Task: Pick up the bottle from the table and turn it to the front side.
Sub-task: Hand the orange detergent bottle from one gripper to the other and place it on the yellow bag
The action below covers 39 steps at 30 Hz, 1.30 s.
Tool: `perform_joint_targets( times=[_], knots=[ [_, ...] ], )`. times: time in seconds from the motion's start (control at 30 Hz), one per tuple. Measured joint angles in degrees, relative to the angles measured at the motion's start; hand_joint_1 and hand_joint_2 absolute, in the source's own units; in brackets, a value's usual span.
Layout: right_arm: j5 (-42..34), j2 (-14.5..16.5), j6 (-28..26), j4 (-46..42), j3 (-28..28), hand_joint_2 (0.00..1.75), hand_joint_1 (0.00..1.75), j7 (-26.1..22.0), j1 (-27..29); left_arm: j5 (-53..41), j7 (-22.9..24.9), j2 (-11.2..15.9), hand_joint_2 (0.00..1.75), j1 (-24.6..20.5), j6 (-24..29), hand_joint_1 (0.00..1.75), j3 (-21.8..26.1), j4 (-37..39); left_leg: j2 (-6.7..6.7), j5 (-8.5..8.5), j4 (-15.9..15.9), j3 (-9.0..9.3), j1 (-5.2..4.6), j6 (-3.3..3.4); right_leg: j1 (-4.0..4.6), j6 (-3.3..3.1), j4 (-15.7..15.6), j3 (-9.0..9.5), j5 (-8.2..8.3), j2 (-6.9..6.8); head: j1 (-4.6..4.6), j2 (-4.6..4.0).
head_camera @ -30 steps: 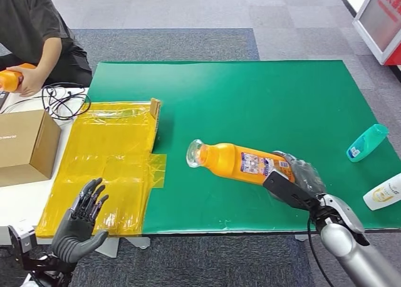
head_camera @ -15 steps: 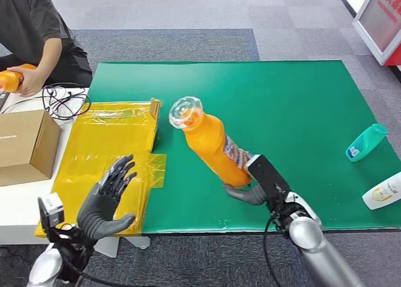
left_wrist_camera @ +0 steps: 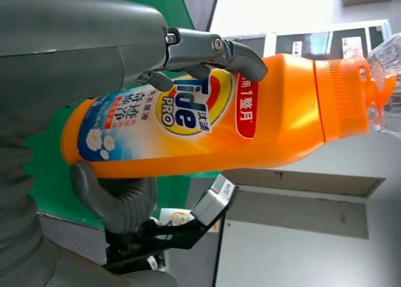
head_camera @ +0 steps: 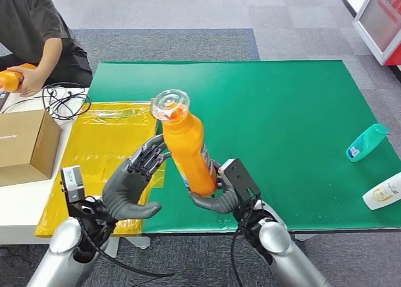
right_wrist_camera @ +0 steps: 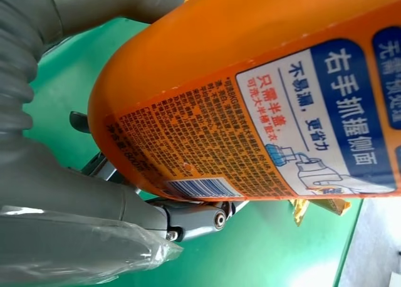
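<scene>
A: The bottle (head_camera: pixel 188 150) is off the green table (head_camera: pixel 293 105), tilted with its clear cap toward eleven o'clock in the head view, and the right hand (head_camera: pixel 222 196) grips its base from below. The left hand (head_camera: pixel 128 185) stands at the bottle's nine o'clock, fingers (head_camera: pixel 147 155) spread and holding nothing.

B: So how does the robot turn it well?

A: Likely the left hand should take the body before the right hand loosens, so the weight is never carried by fingertips alone. The plastic looks smooth, so a slow twist seems wiser than a quick one.

B: What does each wrist camera add?

A: The left wrist view shows the front label (left_wrist_camera: pixel 189 108), with the big brand mark, facing that hand; from the head view the label is barely visible. It also shows one left finger at or on the label's edge. The right wrist view shows the back label (right_wrist_camera: pixel 245 136), fine print and barcode, lying against the right hand's side.

B: Then the front faces the robot's left, not forward?

A: It seems so; the turn is not yet done.
</scene>
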Motion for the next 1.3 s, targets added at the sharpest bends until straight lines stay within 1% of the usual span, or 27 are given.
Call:
perform_joint_targets(
  times=[0.27, 0.67, 0.87, 1.0, 1.2, 1.3],
  knots=[
    [0.96, 0.71, -0.1, 2.17, 1.68, 1.75, 1.75, -1.09, 1.42, 3.42, 1.06, 0.22, 1.75, -1.92, 1.4, 0.0, -0.93, 0.0, 0.0, 0.01, 0.0, 0.01, 0.0, 0.0, 0.0, -0.01, 0.0, 0.01, 0.01, 0.01, 0.0, 0.0],
    [1.93, 0.72, -0.96, 3.28, 2.39, 1.75, 1.75, -1.11, 2.68, 5.14, 1.5, 0.22, 1.75, -1.55, 5.72, 0.0, -0.55, -0.21, 0.0, 0.0, 0.0, -0.01, 0.0, 0.0, 0.0, -0.01, 0.0, 0.0, 0.0, 0.01, 0.0, 0.0],
    [5.45, 0.7, -2.82, 3.39, 2.6, 1.75, 1.75, -1.21, 3.05, 5.61, 4.5, 0.0, 1.75, -1.48, 8.92, 0.0, -0.4, -0.31, 0.0, 0.0, 0.0, 0.0, 0.0, 0.0, 0.0, -0.01, 0.0, 0.0, 0.01, 0.01, -0.01, 0.0],
    [8.37, 0.7, -5.1, 3.35, 2.9, 1.75, 1.75, -2.82, 3.14, 7.24, 6.66, -0.42, 1.75, -1.46, 10.19, 0.0, -0.51, -0.3, 0.0, 0.0, 0.0, 0.0, 0.0, 0.0, 0.0, -0.01, 0.0, 0.0, 0.01, 0.01, 0.0, 0.0],
    [12.85, 0.7, -8.28, 3.04, 4.1, 1.75, 1.75, -5.74, 3.1, 10.7, 9.39, -1.05, 1.75, -1.6, 10.1, 0.0, -1.04, -0.11, 0.0, 0.0, 0.0, 0.0, 0.0, 0.0, 0.0, -0.01, 0.0, 0.0, 0.01, 0.01, -0.01, 0.0],
    [14.62, 0.7, -9.15, 3.04, 5.11, 1.75, 1.75, -6.27, 2.92, 12.4, 10.25, -1.18, 1.75, -1.92, 9.47, 0.0, -1.82, 0.32, 0.0, 0.0, 0.0, 0.0, -0.01, 0.0, 0.0, -0.01, 0.0, 0.0, 0.01, 0.01, -0.01, 0.0]
  ],
)
